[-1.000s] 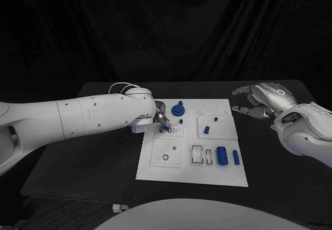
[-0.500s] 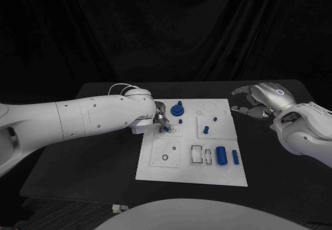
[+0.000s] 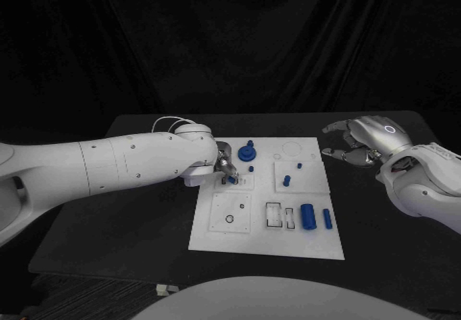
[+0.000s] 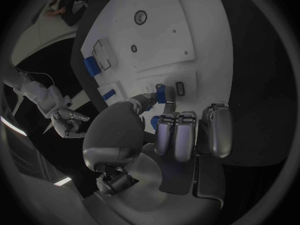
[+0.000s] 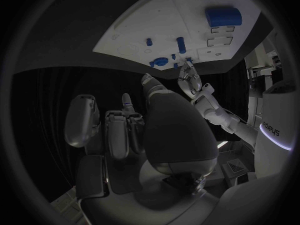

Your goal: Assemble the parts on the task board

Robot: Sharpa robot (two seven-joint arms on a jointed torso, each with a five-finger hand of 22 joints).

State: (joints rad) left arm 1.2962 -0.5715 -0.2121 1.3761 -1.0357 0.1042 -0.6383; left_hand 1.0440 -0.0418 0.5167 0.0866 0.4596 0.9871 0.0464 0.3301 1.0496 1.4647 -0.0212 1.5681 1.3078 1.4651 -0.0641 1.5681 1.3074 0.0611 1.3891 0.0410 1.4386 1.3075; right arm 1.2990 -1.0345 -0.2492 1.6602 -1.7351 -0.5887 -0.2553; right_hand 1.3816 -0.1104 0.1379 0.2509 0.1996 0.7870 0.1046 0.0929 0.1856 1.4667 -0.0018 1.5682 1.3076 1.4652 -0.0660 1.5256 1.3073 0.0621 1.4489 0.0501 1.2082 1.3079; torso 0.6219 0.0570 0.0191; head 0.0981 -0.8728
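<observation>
seating a small blue peg (image 3: 234, 179) pinched by the left robot hand (image 3: 221, 167) into the task board (image 3: 264, 233), probably needing a straight downward press; right robot hand (image 3: 360, 143) empty, fingers apart.

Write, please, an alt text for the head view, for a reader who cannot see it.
The left hand pinches a small blue peg at the left edge of a white task board on a black table. The right hand hovers off the board's right side, holding nothing. More blue parts stand or lie on the board, among them a thick cylinder.
</observation>
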